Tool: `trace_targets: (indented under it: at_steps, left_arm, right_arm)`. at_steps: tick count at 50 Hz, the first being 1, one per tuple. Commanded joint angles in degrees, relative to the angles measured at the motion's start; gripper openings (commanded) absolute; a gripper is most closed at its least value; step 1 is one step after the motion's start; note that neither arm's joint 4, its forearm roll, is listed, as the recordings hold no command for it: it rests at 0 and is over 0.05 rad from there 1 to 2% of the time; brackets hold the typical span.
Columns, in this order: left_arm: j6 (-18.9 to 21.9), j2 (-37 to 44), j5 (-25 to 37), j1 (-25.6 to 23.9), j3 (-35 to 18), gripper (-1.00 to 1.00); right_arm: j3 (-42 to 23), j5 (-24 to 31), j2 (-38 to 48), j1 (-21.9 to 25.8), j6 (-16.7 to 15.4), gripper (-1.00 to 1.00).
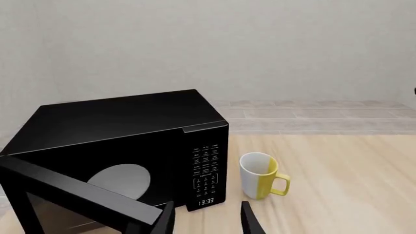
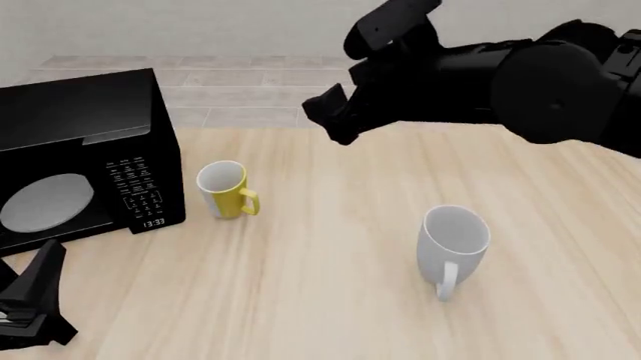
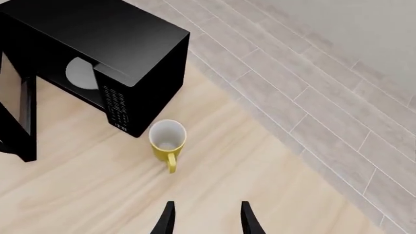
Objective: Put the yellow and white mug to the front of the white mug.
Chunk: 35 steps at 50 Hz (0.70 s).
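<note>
Right claw [image 2: 328, 116] open aloft; left claw [image 1: 206, 218] open.

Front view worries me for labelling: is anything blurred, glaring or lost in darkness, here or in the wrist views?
Front view: sharp, flat light, the black right arm's gripper a dark silhouette. Left wrist view: the small yellow and white mug crisp, no glare. Right wrist view: the black microwave sharp, its faces nearly featureless.

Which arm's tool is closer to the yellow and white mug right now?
Probably the right, though it's close. The right tool hangs raised, beyond and right of the yellow and white mug. The left tool sits low at the near left edge, by the microwave.
</note>
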Motion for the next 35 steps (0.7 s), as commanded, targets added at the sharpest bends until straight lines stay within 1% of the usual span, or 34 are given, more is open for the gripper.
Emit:
trace_targets:
  at_steps: [1, 3, 6, 10, 11, 13, 15, 20, 22, 24, 27, 31, 35]
  left_arm:
    - [0.07, -0.16, -0.2, -0.02, 0.32, 1.0]
    - [0.08, 0.17, 0.13, -0.02, -0.34, 1.0]
    - [0.07, -0.13, -0.28, -0.02, 0.37, 1.0]
    - [0.08, 0.61, 0.15, -0.02, -0.8, 1.0]
    - [0.07, -0.05, -0.11, -0.02, 0.13, 1.0]
    - [0.08, 0.46, 0.47, -0.02, -0.97, 1.0]
    - [0.09, -0.18, -0.16, -0.02, 0.29, 1.0]
    - [0.08, -0.2, -0.19, -0.02, 0.36, 1.0]
    - [0.08, 0.31, 0.69, -0.02, -1.05, 1.0]
    - [0.08, -0.22, -0.1, -0.02, 0.27, 1.0]
    - [0.08, -0.21, -0.12, -0.02, 0.28, 1.0]
    - [0.07, 0.02, 0.4, -0.02, -0.46, 1.0]
    - [0.07, -0.19, -0.05, -0.02, 0.22, 1.0]
  right_arm:
    - [-2.87, -0.71, 5.19, -0.08, -0.86, 1.0]
    - [-3.3, -0.85, 5.79, -0.09, -0.97, 1.0]
    - [-3.95, -1.11, 6.85, -0.03, -0.88, 1.0]
    - [-4.69, -1.41, 8.48, 0.3, -1.03, 1.0]
    - [-4.89, -1.48, 8.98, 0.54, -1.08, 1.0]
    - [-5.34, -1.57, 9.92, 0.84, -0.98, 1.0]
    - [-5.72, -1.64, 10.72, 1.01, -1.09, 1.0]
    - [-6.53, -1.92, 12.47, 1.81, -0.83, 1.0]
    - [-6.9, -1.9, 13.06, 2.43, -0.57, 1.0]
    - [-7.77, -1.29, 14.47, 2.81, -1.03, 1.0]
    - [-8.38, -1.19, 15.67, 3.75, -1.17, 1.0]
    - [-8.98, -1.01, 17.35, 4.82, -0.61, 1.0]
    - [-9.76, -1.05, 18.81, 5.41, 0.01, 1.0]
